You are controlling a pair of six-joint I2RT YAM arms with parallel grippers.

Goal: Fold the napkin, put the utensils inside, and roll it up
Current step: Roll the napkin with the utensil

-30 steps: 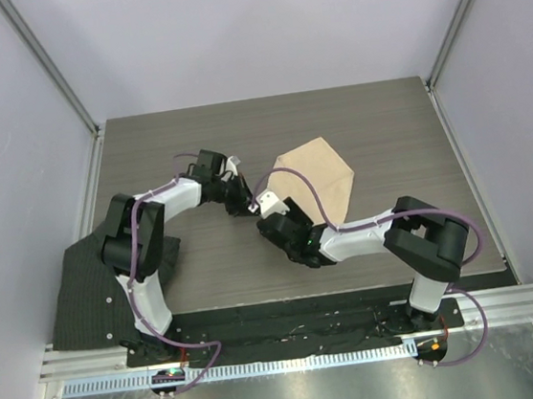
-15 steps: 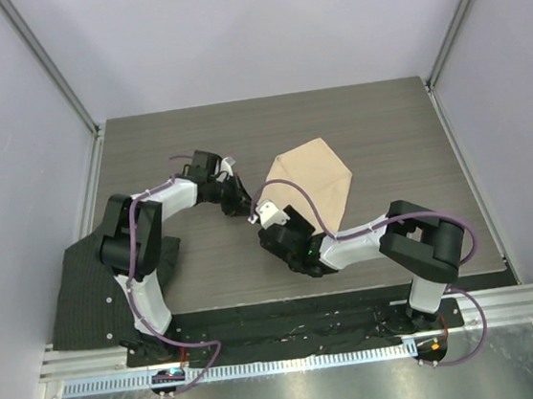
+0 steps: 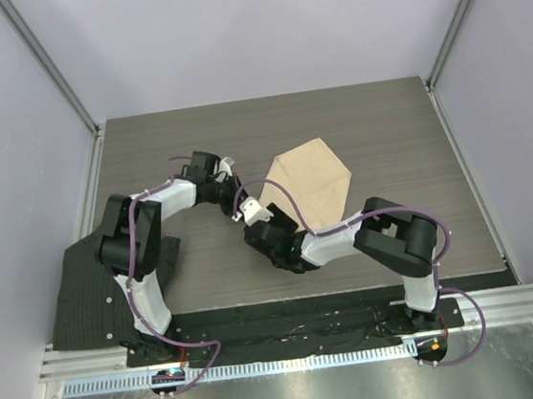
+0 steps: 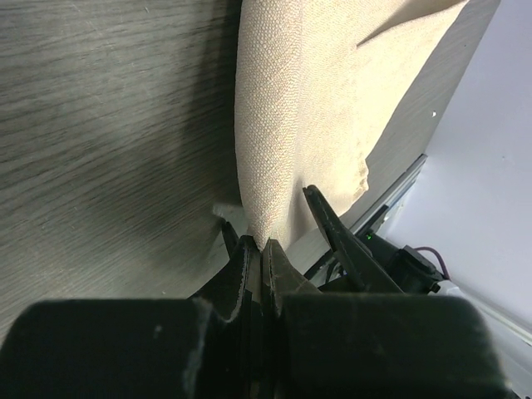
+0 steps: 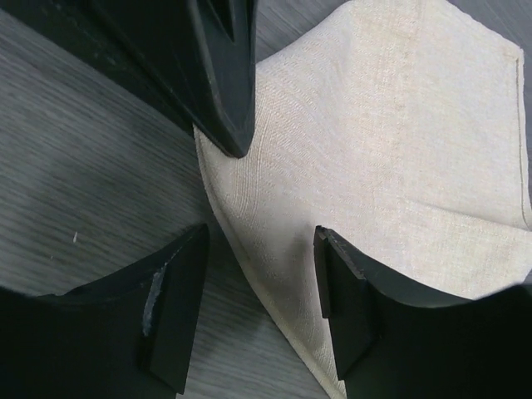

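Your right arm has swung to the left since the earlier frame, and its right gripper now sits just beside the left one, near the middle of the table.

Starting from the left, a dark ribbed cloth hangs over the left table edge, well apart from the work. Next comes the left gripper, whose jaws are pressed together and pinch the near left corner of the napkin, holding it a little raised. The right gripper stands spread, with one finger on each side of the napkin's near edge, and it does not grip yet.

The napkin lies right of centre and shows an uneven five-sided shape with one flap turned over, so I judge the folding as only begun. You see no utensils in any view, so placing them and rolling are both still left.

For room, the two grippers are very close and you should watch their fingers. Bare table lies behind and right of the napkin before the right edge.
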